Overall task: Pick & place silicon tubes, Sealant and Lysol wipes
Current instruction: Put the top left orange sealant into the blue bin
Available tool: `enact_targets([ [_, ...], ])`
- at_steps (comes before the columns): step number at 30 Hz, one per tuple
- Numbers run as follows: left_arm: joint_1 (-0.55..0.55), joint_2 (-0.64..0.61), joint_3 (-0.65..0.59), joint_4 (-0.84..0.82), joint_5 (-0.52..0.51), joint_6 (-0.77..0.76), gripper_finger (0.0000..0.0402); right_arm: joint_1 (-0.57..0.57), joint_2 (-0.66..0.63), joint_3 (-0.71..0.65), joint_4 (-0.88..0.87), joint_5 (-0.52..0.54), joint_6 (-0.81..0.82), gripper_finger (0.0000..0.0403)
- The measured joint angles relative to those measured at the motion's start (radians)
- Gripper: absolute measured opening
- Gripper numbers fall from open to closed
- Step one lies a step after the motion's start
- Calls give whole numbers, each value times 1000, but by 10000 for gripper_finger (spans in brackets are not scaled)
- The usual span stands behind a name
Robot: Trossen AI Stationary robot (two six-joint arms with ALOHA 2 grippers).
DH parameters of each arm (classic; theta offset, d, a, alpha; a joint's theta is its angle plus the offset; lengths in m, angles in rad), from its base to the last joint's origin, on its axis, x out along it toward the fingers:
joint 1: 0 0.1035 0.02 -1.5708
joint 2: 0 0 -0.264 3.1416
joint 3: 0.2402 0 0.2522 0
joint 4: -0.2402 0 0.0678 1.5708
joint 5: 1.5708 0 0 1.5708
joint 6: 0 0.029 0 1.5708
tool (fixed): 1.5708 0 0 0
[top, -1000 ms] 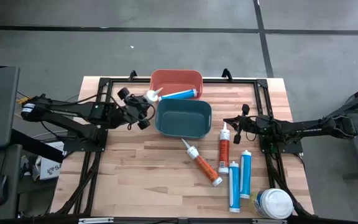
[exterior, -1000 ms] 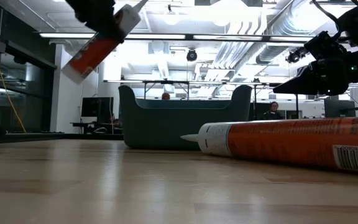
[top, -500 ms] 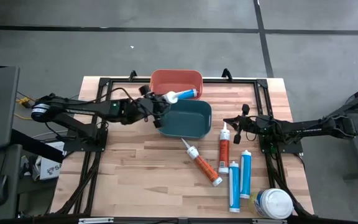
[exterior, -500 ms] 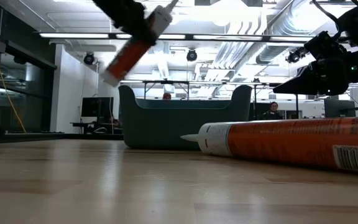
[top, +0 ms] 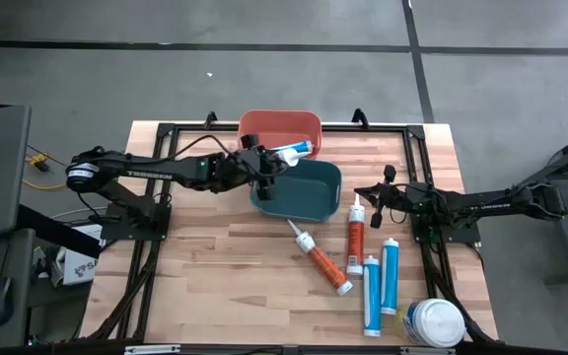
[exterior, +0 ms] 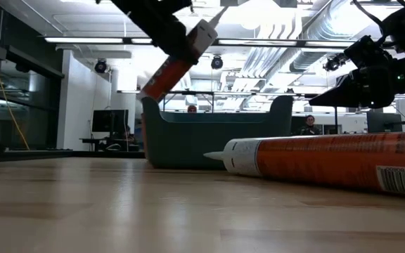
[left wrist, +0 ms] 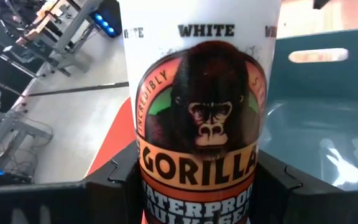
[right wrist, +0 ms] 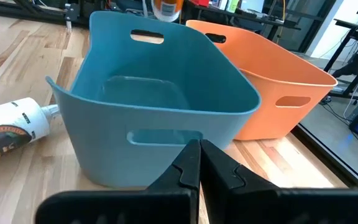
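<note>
While the sealant tube (left wrist: 199, 118) hangs tilted over the blue bin's (top: 309, 202) far-left rim, the left gripper (top: 261, 168) clamps it, fingers closed on its body. Beside the bin, the right gripper (top: 375, 195) waits, fingers together and empty. Other tubes (top: 390, 275) and the wipes (top: 435, 321) lie on the table (top: 215, 276).

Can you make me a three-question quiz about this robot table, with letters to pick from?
1. Where is the Gorilla tube?
A. In the left gripper
B. On the floor
C. Under the table

2. How many bins are there?
A. One
B. Two
C. Five

3. Is the blue bin full?
A. Yes, with tubes
B. No, empty
C. Yes, with water

Answers:
1. A: the left wrist view shows it clamped between the fingers.
2. B: a blue bin and an orange bin.
3. B: the right wrist view shows its bare bottom.
</note>
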Motion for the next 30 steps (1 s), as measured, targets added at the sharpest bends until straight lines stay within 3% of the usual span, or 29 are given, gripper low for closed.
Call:
enact_targets([
  [13,-3,158,240,-86,83,66,180,0,0,0,-2,0,0,0],
  [18,2,220,287,-53,153,89,180,0,0,0,0,0,0,0],
  [30,13,346,324,-104,143,28,180,0,-1,0,-2,0,0,0],
])
